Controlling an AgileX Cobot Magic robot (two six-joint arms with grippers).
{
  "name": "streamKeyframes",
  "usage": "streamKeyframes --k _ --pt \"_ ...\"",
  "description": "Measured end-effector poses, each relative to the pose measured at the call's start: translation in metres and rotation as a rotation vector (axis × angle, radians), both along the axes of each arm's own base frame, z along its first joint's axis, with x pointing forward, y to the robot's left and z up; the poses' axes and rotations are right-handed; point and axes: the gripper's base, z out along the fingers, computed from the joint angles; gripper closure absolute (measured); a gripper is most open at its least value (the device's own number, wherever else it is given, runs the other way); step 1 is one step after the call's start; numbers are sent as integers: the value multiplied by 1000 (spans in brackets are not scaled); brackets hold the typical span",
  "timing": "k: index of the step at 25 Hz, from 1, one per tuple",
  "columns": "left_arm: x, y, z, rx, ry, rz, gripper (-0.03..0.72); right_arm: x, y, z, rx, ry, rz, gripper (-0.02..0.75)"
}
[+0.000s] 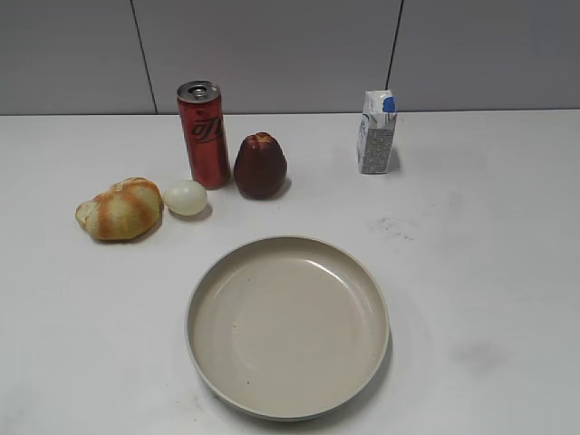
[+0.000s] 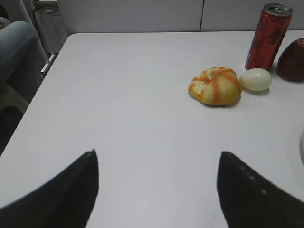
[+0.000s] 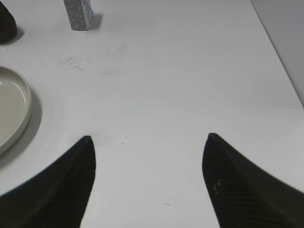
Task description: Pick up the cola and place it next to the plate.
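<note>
Your left pincer (image 2: 157, 164) is hanging wide apart over bare counter (image 2: 137, 118), its two dark fingers (image 2: 66, 190) showing at the bottom corners of the left wrist frame with nothing between them. Your right pincer (image 3: 148, 149) is likewise spreading wide at the bottom of the right wrist frame, gripping nothing. Neither one is showing in the exterior frame.

You are looking at the cola (image 1: 203, 133) standing upright in the upper left of the exterior frame, toward the back of the counter, well apart from the plate (image 1: 288, 326), which is sitting low in the centre of that frame. A dark red fruit (image 1: 260, 166) is sitting just right of the can. A pale egg (image 1: 185, 198) is lying just in front of the can, and a bread roll (image 1: 120, 209) is resting right beside the egg on its left. A small milk carton (image 1: 376, 132) is standing in the upper right, apart from the rest.

In the left wrist frame the can is showing at the upper right; in the right wrist frame the plate's rim is curving in at the left edge.
</note>
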Motion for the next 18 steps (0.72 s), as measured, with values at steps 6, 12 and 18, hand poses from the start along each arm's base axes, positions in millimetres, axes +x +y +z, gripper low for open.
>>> streamKeyframes --k 6,12,18 --pt "0 0 0 0 0 0 100 0 0 0 0 0 0 204" --pt "0 0 0 0 0 0 100 0 0 0 0 0 0 204" --pt "4 -1 2 -14 19 -9 100 0 0 0 0 0 0 204"
